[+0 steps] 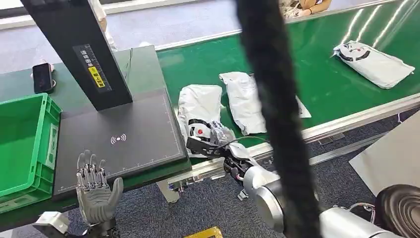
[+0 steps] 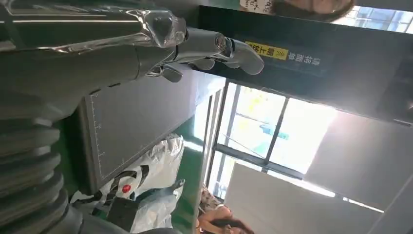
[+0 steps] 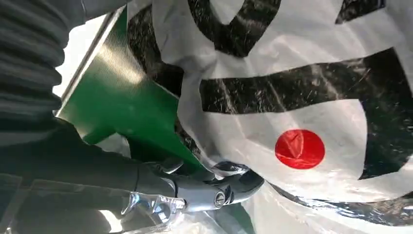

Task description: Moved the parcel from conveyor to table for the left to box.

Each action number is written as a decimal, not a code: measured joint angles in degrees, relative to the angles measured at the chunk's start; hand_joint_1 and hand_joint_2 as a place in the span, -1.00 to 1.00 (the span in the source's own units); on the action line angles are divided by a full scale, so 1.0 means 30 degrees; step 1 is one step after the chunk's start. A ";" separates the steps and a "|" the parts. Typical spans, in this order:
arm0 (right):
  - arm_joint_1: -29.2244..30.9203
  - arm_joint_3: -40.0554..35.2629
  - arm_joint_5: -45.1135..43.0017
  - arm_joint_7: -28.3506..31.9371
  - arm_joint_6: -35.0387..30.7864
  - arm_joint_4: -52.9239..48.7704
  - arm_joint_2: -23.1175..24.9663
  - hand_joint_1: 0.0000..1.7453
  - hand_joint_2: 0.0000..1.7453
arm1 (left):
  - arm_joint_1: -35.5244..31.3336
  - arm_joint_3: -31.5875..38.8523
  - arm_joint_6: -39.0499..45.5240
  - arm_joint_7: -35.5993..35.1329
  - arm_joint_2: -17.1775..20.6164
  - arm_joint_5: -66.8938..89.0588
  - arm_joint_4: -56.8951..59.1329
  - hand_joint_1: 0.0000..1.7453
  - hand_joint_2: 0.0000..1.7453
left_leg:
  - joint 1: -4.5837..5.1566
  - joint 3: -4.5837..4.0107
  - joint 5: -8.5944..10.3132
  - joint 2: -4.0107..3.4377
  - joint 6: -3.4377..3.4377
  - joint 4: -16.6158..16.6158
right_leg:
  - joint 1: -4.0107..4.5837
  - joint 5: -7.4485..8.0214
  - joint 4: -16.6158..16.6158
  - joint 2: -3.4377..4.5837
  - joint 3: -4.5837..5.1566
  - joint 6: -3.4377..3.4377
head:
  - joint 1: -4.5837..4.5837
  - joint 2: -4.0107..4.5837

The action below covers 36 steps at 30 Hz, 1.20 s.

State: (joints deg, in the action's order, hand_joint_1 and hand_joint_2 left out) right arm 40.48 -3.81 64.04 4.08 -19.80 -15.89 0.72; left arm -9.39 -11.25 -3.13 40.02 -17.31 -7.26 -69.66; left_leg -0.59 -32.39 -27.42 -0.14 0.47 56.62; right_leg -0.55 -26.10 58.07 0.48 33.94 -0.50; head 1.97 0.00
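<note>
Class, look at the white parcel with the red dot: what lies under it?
The green conveyor belt lies under the parcel, showing around it. The right hand is at its near end; whether fingers reach beneath is hidden.

glossy crinkled plastic parcel (image 1: 199, 110) on smooth green belt (image 1: 317, 74), matt dark pad (image 1: 119, 139).

Right hand (image 1: 218, 141) grips a white parcel (image 1: 199, 106) at the conveyor (image 1: 327, 84) edge; left hand (image 1: 96, 191) hovers, fingers spread

Left hand (image 1: 96, 191) upright, fingers spread, holding nothing; right hand (image 1: 214, 140) gripping, arm outstretched.
</note>
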 measured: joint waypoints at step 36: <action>-0.1434 0.2114 -0.1531 0.3543 -0.1269 -0.0364 0.0809 1.00 1.00 | -0.0026 -0.0146 0.0226 0.0000 0.0007 -0.0182 0.0080 -1.00 1.00 | -0.0002 0.0026 -0.0001 -0.0032 0.0002 -0.0003 | 0.0003 -0.0001 -0.0001 0.0016 -0.0007 0.0002 | 0.0000 0.0000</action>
State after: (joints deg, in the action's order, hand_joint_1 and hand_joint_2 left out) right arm 36.18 2.54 59.45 14.71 -23.61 -16.98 3.15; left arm -9.46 -11.69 -2.45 40.02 -17.29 -7.80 -69.42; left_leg -0.60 -32.31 -27.43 -0.23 0.47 56.61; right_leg -0.54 -26.10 58.06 0.53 33.92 -0.49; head 1.97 0.00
